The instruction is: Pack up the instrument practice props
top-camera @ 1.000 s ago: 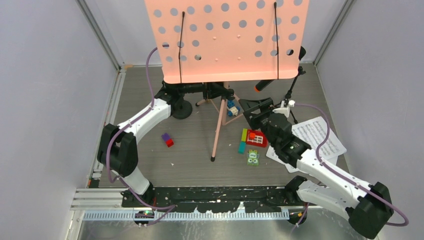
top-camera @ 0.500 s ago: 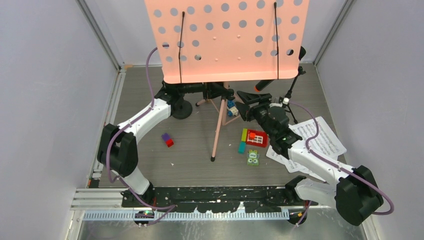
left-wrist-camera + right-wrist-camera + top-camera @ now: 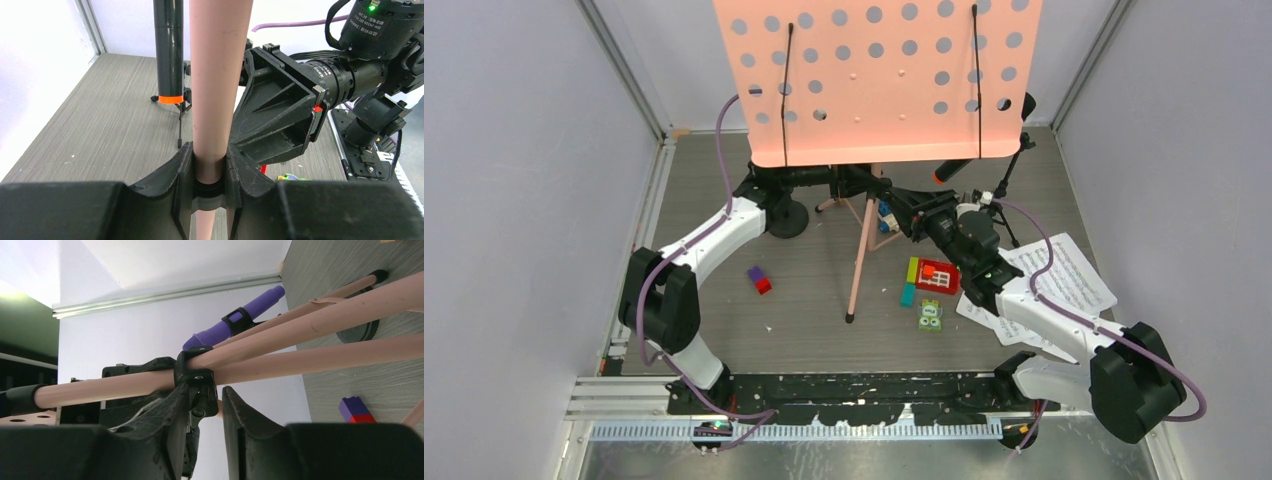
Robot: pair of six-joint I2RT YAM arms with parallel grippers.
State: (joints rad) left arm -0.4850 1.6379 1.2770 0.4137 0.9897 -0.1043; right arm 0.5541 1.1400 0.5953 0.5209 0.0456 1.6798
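Note:
The pink perforated sheet-music holder (image 3: 879, 75) stands at the back on its pink pole (image 3: 220, 75) and tripod legs (image 3: 860, 255). My left gripper (image 3: 210, 155) is shut on the pole just under the desk (image 3: 856, 181). My right gripper (image 3: 902, 207) comes at the pole from the right. Its jaws straddle the black clamp (image 3: 200, 390) where the legs join, and a gap shows beside the right finger (image 3: 240, 410). The purple-headed microphone (image 3: 235, 322) lies behind. The black orange-tipped microphone (image 3: 952, 170) hangs on a thin stand (image 3: 1009, 190). White note sheets (image 3: 1064, 275) lie at the right.
A round black mic base (image 3: 786, 218) sits by the left arm. Loose toy bricks lie on the floor: purple-red (image 3: 758, 279), red (image 3: 936, 275) and green (image 3: 930, 316). A blue toy car (image 3: 888, 215) sits between the tripod legs. Grey walls close in on both sides.
My right arm has swung left and forward to the pole's clamp, and its jaws have narrowed around it. The left gripper has kept its hold on the pole.

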